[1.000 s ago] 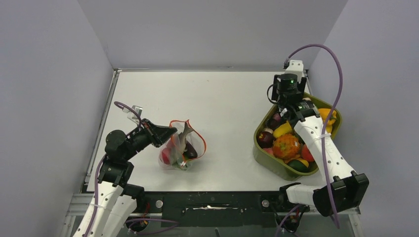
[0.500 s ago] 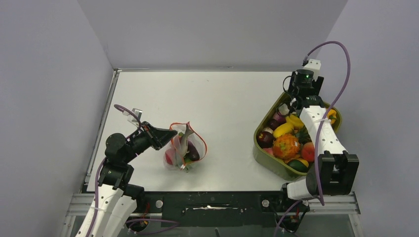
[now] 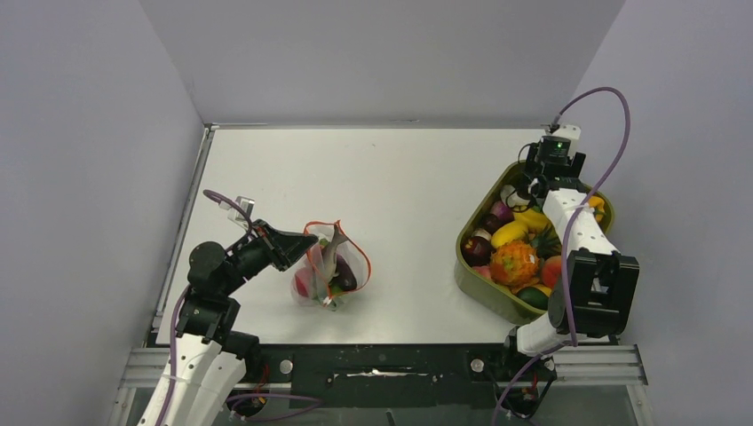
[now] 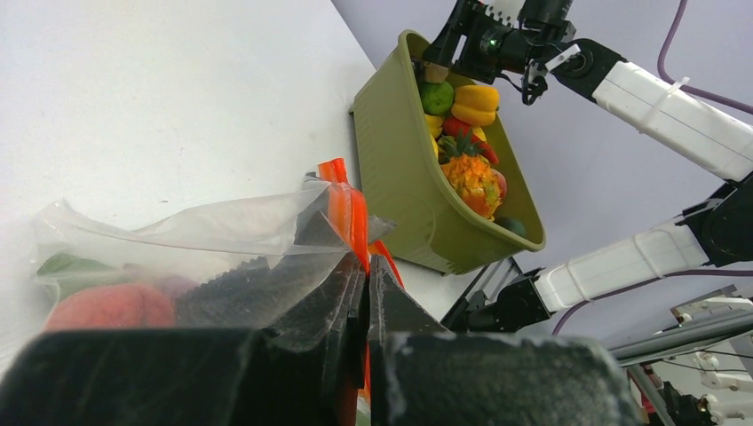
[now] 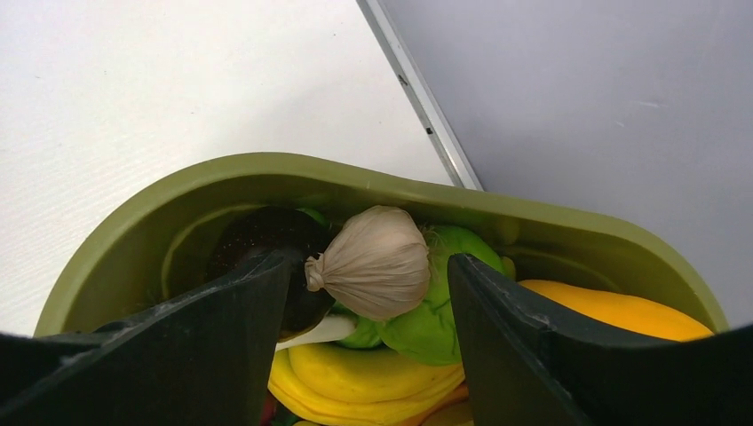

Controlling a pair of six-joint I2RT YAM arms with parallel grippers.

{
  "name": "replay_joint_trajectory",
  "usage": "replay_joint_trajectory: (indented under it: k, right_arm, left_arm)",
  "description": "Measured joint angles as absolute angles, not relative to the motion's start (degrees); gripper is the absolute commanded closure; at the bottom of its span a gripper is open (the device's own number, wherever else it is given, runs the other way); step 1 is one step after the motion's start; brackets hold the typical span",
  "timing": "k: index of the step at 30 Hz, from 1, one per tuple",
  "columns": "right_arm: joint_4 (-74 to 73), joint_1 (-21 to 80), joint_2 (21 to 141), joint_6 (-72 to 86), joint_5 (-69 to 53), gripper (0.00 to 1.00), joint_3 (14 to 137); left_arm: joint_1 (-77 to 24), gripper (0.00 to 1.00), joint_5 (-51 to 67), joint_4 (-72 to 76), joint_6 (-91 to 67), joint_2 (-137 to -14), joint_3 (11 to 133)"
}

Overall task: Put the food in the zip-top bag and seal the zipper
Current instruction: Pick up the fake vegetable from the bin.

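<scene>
Your left fingers (image 4: pixel 328 302) are clamped tight on the zip-top bag (image 3: pixel 330 271), pinching its mouth edge right at the zipper (image 4: pixel 342 209). The bag sits on the surface (image 3: pixel 400 177) near the front left, mouth gaping upward, zipper unsealed. Inside it: a red piece (image 4: pixel 111 306), a dark purple piece (image 3: pixel 345 277) and a green bit (image 4: pixel 62 264). A grey-beige piece (image 3: pixel 329 248) pokes out of the mouth.

Well apart to the right, the olive-green tub (image 3: pixel 468 266) holds more food: an orange knobbly fruit (image 3: pixel 514 262), a yellow bell pepper (image 4: pixel 475 102), others partly under your arm.

At the tub's far end your right fingers (image 5: pixel 231 311) hang spread wide, one on each side of a garlic bulb (image 5: pixel 373 262), gripping nothing; a slim gap shows on both sides. The garlic rests on a light green piece (image 5: pixel 435 319) and a yellow piece (image 5: pixel 355 377), with a dark round piece (image 5: pixel 266 235) just beside it.
</scene>
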State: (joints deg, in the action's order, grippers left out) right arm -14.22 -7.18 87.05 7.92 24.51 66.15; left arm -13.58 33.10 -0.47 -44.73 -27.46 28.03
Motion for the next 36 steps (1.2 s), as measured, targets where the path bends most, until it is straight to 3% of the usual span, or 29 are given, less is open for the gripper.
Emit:
replay_joint_trajectory:
  k: [13,24,36]
  right_arm:
    - [-10.5,-8.4,87.1,7.1,22.2,0.36,63.9]
    - [-9.7,-9.0,87.2,6.3,21.6,0.53,63.3]
    - [-10.7,-8.9,84.1,7.8,19.4,0.58,61.6]
  left_arm:
    - [-13.6,1.00,32.7,-0.8,-44.7,-26.8,28.0]
    - [-13.6,1.00,31.7,-2.0,-44.4,-25.6,28.0]
    - [-13.6,1.00,31.7,-2.0,-44.2,-26.3,28.0]
